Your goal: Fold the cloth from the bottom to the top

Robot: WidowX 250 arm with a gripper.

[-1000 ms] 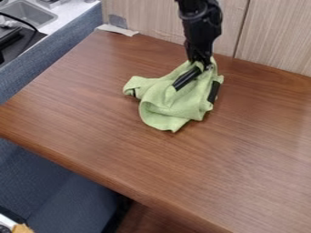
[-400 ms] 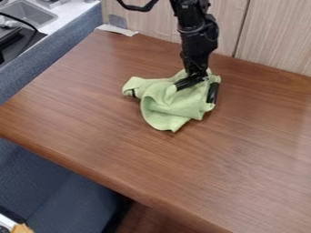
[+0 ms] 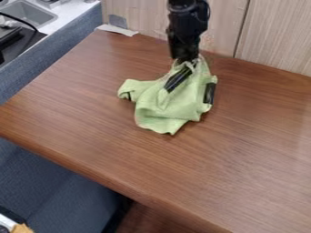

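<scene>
On the far part of the brown wooden table (image 3: 115, 136), near the wall panels (image 3: 270, 36), the light green cloth (image 3: 173, 107) lay bunched in uneven folds. One rumpled corner stuck out toward the left of the view, with a small dark band (image 3: 127, 96) across it, while the lower edge, nearest the camera, spread in a loose, wavy hem. Its upper part rose in a peak against the underside of the black two-finger gripper (image 3: 188, 96).

The arm (image 3: 188, 27) came in from the top edge and hung over the cloth. The gripper's two fingers were hardly visible at the cloth's peak; one black band of the cloth slanted down across its upper left part, another lay at its right edge, with green fabric bunched between them. Whether either finger pressed on the wood beneath, I could not tell.

At the table's far left corner lay a pale strip (image 3: 117, 30), just below a grey patch (image 3: 117, 21) on the panels. Beyond the table's left side were a metal sink (image 3: 27, 12) set in a light counter (image 3: 65, 12) and a black cable (image 3: 23, 22).
</scene>
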